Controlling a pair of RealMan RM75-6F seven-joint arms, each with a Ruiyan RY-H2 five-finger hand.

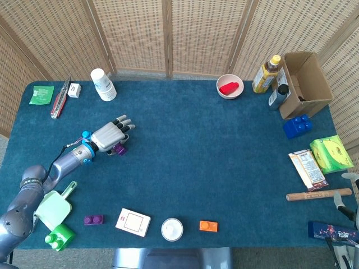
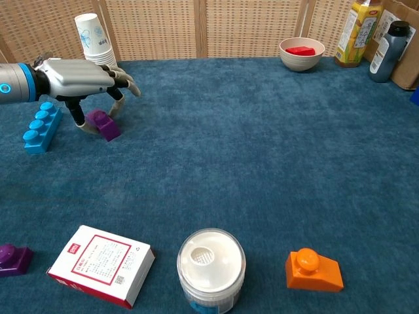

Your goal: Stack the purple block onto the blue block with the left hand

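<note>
- Chest view: my left robot hand (image 2: 75,74) pinches the tilted purple block (image 2: 103,124), just right of the blue block (image 2: 40,126).
- Head view: hand hides most of both; my right robot hand barely shows.

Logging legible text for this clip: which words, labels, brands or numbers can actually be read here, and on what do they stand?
None can be read.
White card box: red square mark and small print, too small.
Paper cups: blue pattern, blurred.
Yellow bottle: label illegible.
Green packet and snack pack: print too small.
</note>
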